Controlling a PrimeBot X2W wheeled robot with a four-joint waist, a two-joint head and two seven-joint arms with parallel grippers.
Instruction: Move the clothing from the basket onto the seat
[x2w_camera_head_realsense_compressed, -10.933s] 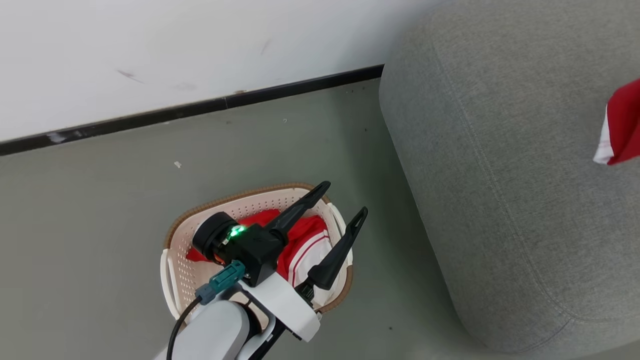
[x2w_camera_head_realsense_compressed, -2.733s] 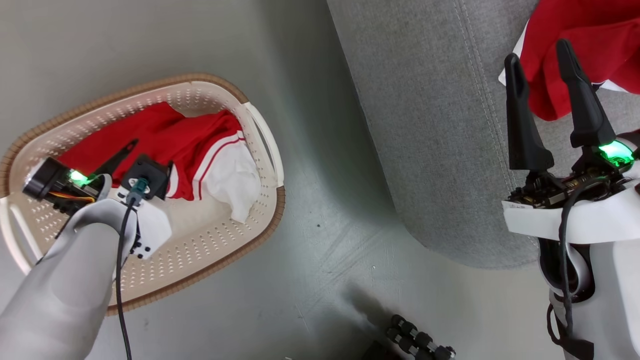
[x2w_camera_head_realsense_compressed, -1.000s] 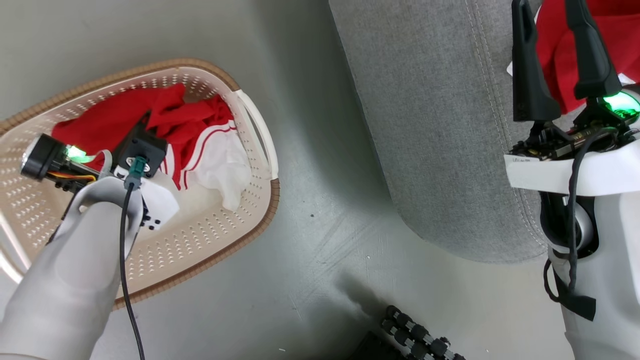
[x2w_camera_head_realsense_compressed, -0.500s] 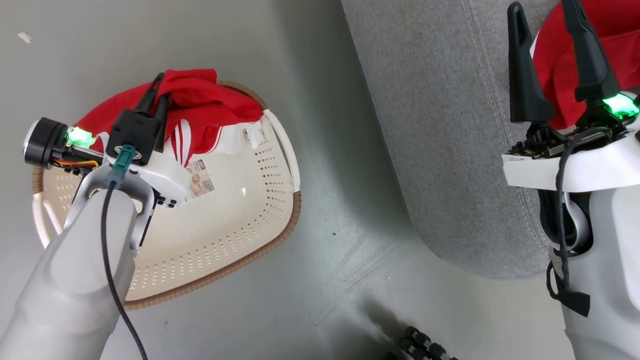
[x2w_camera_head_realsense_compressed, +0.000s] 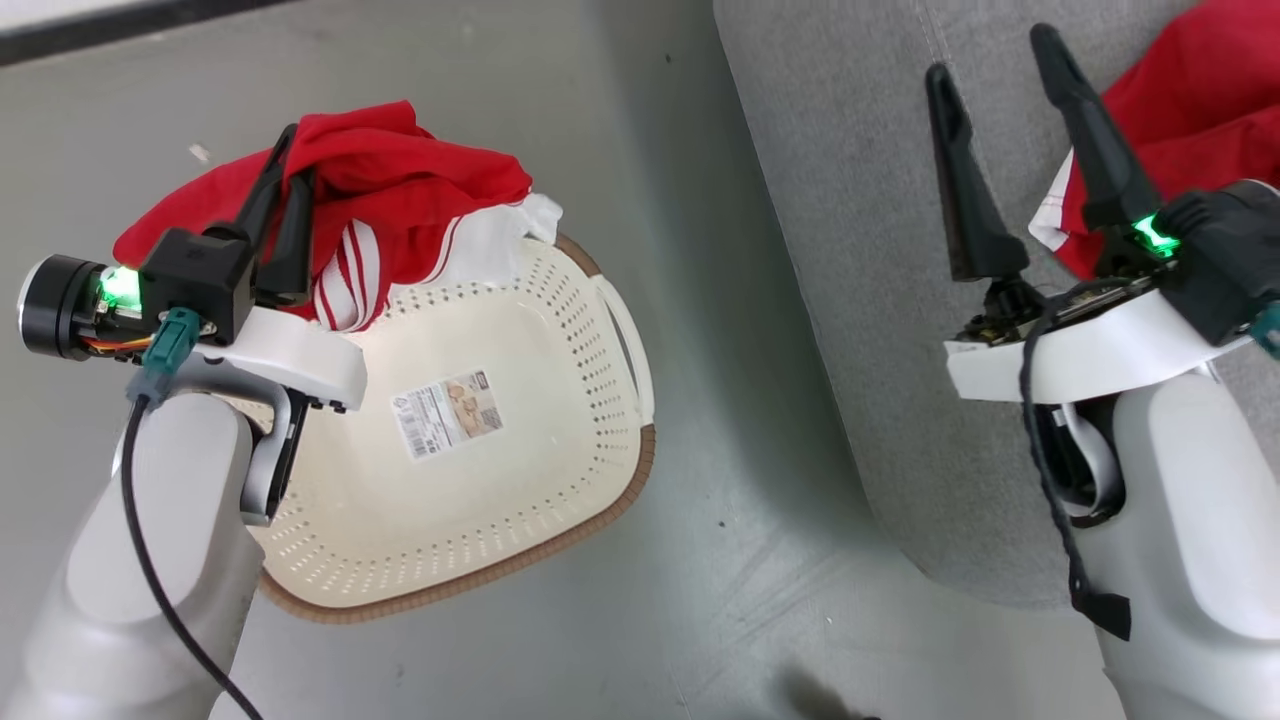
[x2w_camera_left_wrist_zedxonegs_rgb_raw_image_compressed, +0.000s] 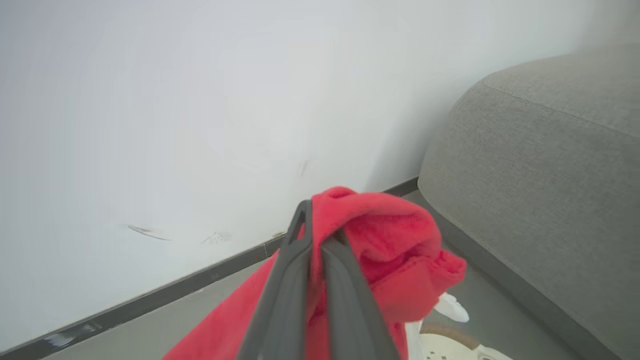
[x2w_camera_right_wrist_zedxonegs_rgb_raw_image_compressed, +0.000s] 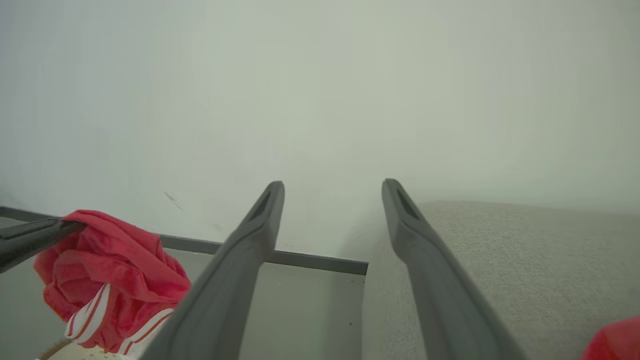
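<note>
Aloft, left jaws pinch clothing (x2w_camera_head_realsense_compressed: 400, 190) over the basket (x2w_camera_head_realsense_compressed: 560, 470); right jaws gape above the seat (x2w_camera_head_realsense_compressed: 850, 200).

Label (x2w_camera_head_realsense_compressed: 447, 413) print too small to read, basket (x2w_camera_head_realsense_compressed: 590, 400) rim partly behind left forearm (x2w_camera_head_realsense_compressed: 150, 560), red garment (x2w_camera_head_realsense_compressed: 1200, 110) cut by right edge

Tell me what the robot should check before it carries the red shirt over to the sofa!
1. Grip: the left gripper is shut on the red garment: ok.
2. Garment free of the basket: cannot tell; its white hem hangs close to the far rim.
3. Nothing left in the basket: ok as far as it shows; the label lies bare.
4. Right gripper out of the way: not ok; it is open and holds nothing, but it hangs over the sofa cushion.
5. Landing room: ok; bare cushion shows beside the other red garment lying there.
</note>
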